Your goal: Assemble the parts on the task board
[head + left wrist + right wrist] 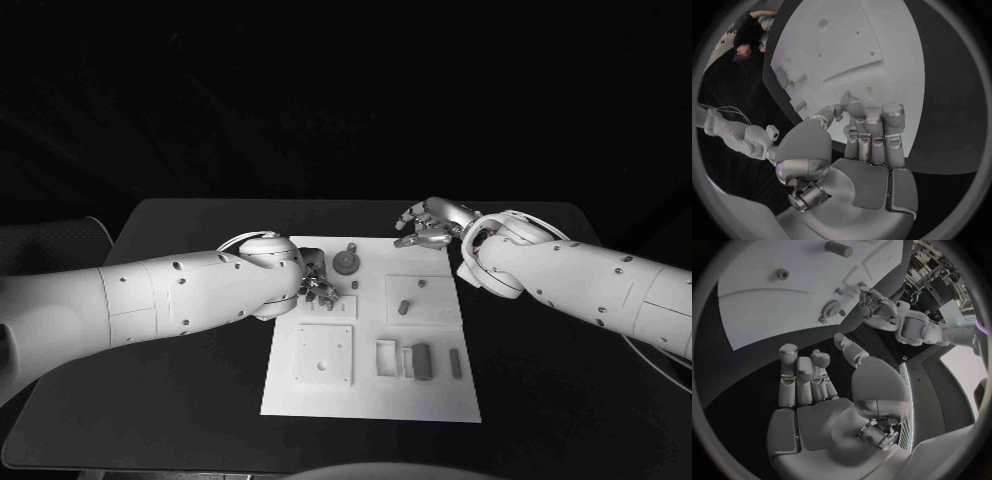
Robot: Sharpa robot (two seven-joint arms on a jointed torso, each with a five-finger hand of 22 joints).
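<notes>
We count one task board (371, 390), a white plate lying in the middle of the black table (534, 400), running from the centre of the head view down toward its lower middle. Two white arms reach in, one from each side edge, each ending in a silver hand.

On the board we count several grey parts. A round disc-like part (346, 263) sits near the top of the board, with a small peg (351, 246) just above it. To the right of centre a small upright part (405, 306) stands on a raised square panel, and a tinier one (421, 283) lies just above it. In the lower right of the board we see four narrow pieces side by side: two pale frame-like ones (385, 357), a darker block (421, 361) and a thin bar (456, 362). A square plate (325, 353) with small holes occupies the lower left of the board.

The left hand (316, 288) sits over the upper left part of the board, fingers curled in together; the forearm hides much of it, and we cannot tell whether it holds anything. The left wrist view shows those fingers (873, 131) bent close over the white board.

The right hand (428, 226) hovers above the table just past the board's upper right corner, its fingers loosely apart and holding nothing; the right wrist view shows its fingers (803, 375) spread over dark table.
</notes>
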